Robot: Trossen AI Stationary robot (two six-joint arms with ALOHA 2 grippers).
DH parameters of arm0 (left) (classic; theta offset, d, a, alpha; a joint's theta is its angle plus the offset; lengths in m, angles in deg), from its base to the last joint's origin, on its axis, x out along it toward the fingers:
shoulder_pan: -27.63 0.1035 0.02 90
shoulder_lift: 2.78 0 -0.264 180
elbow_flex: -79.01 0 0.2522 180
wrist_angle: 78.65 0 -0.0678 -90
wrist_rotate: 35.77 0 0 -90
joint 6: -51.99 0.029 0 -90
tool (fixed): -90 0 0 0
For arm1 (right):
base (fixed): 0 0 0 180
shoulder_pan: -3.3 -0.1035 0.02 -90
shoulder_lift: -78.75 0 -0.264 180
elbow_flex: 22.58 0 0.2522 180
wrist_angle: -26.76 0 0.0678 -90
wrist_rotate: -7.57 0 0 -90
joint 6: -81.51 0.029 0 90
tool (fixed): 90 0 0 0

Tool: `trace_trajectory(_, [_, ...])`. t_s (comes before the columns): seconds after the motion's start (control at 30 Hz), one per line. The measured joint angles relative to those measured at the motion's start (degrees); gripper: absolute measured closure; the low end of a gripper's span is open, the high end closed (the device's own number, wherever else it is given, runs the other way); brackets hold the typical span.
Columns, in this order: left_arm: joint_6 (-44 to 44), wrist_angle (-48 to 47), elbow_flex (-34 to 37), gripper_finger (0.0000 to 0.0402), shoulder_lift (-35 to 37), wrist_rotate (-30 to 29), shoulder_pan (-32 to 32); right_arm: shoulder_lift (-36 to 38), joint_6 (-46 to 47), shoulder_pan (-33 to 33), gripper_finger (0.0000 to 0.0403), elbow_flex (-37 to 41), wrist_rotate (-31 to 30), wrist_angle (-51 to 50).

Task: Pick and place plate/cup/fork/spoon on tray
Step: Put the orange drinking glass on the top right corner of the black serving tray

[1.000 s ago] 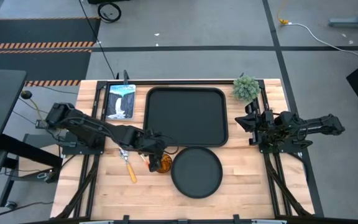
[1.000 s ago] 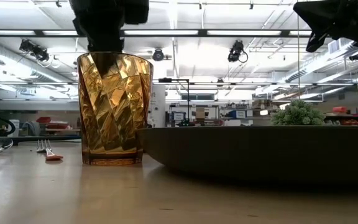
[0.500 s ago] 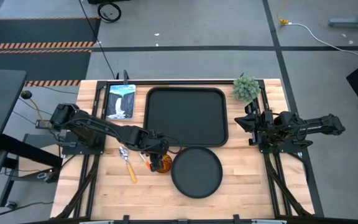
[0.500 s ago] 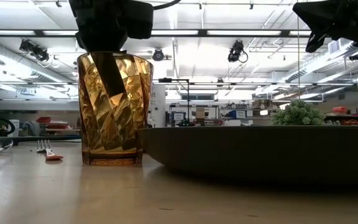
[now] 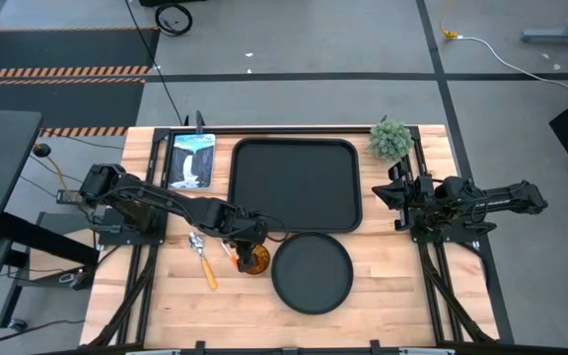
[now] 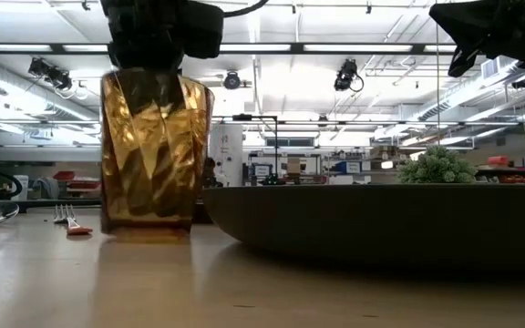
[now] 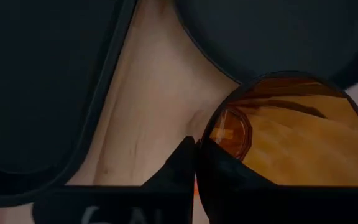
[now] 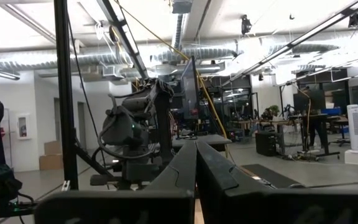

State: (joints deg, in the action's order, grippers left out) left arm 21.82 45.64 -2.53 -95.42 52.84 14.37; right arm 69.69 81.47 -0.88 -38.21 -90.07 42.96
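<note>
The amber cup (image 5: 256, 259) stands just left of the round black plate (image 5: 312, 272), near the tray's (image 5: 295, 185) near edge. My left gripper (image 5: 251, 247) is above it, shut on the cup (image 7: 291, 134). The fork (image 5: 233, 253) and the spoon (image 5: 205, 264) lie on the table left of the cup. My right gripper (image 5: 388, 193) waits shut at the table's right side, off the tray's right edge. My left gripper pinches the cup's wall at the rim (image 7: 205, 134), one finger (image 7: 229, 177) inside the cup and the other outside. The fingers come from above, pointing down. The cup (image 6: 149, 155) stays upright, its base at or barely above the table top.
A small green plant (image 5: 390, 140) stands at the far right corner, and a picture book (image 5: 191, 160) lies left of the tray. The plate's rim (image 6: 372, 223) is close beside the cup. The tray's inside is bare.
My left gripper has come down over the cup's rim and shut on it, one finger going inside. The cup has since shifted slightly toward the table's left, away from the plate, staying upright.
</note>
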Motion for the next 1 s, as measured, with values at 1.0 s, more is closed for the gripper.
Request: trace_trajectory(1.0, [31.5, -5.2, -38.1, 0.0388, -26.9, 5.8, 34.8, -0.4, 0.0, 0.0, 0.0394, 0.0, -0.1, 1.3])
